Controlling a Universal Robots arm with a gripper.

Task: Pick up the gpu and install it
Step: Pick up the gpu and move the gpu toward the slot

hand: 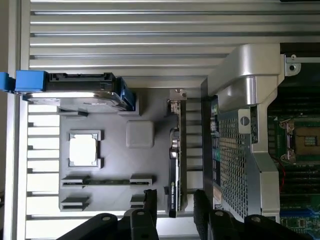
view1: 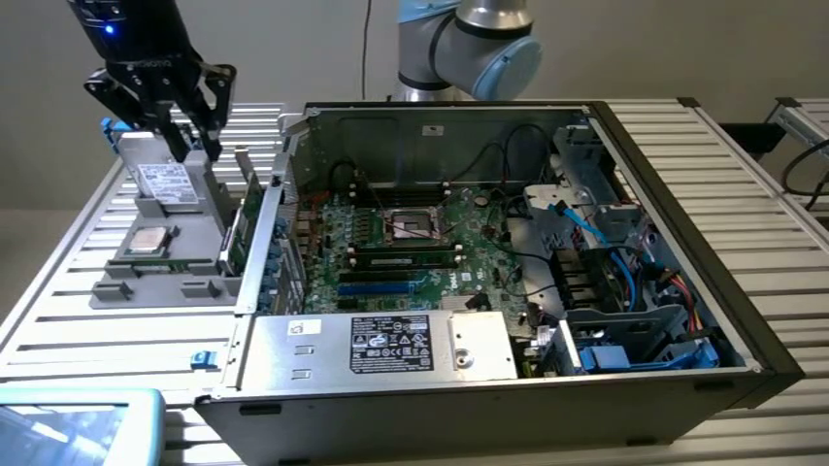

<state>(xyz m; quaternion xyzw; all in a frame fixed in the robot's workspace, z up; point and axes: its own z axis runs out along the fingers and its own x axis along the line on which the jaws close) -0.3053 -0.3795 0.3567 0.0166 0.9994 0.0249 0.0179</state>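
Above the grey parts tray [view1: 143, 286] beside an open computer case [view1: 674, 243], the gripper [view1: 192, 146] hangs with its jaws part open, grasping nothing. The wrist view looks down past the two black fingers [hand: 150, 205] onto the gpu [hand: 174, 170], which stands on edge in the tray slot nearest the case, in line with the gap between the fingers and clear of both. That view also picks out a memory stick [hand: 107, 181] standing on edge, a processor chip [hand: 82, 150] and a white-labelled hard drive [hand: 75, 95]. The exterior view adds the case's motherboard [view1: 402, 233], its power supply [view1: 388, 345] and the slatted bench [view1: 725, 146].
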